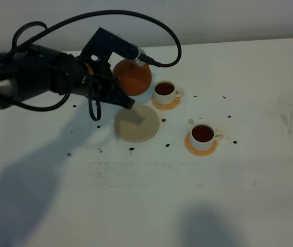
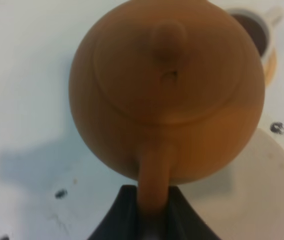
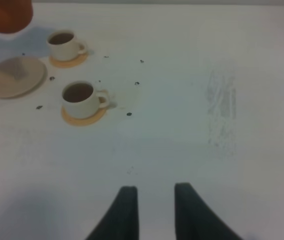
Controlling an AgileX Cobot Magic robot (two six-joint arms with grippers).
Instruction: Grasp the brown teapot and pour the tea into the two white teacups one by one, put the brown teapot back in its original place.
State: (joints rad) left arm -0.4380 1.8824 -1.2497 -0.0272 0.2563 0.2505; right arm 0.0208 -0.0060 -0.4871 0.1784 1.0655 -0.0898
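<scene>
Two white teacups [image 1: 165,91] [image 1: 203,136], both full of dark tea, stand on orange coasters [image 1: 200,146] beyond the left end effector [image 2: 151,210], which grasps the brown teapot [image 2: 166,90] by its handle. Just beside that end effector, the beige coaster [image 1: 137,123] lies bare on the surface [image 1: 228,195]. Far from the cups, the right end effector [image 3: 154,200] is partly open, holding nothing.

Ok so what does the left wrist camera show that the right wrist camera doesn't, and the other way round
Only the left wrist view shows the left gripper shut on the brown teapot's loop handle, with the knobbed lid seen close.

Only the right wrist view shows the right gripper, holding nothing, above bare table, and the nearer teacup full of tea on its orange coaster.

Both show the teapot (just an edge of it in the right wrist view), the beige coaster with nothing on it, and the farther teacup holding tea.
</scene>
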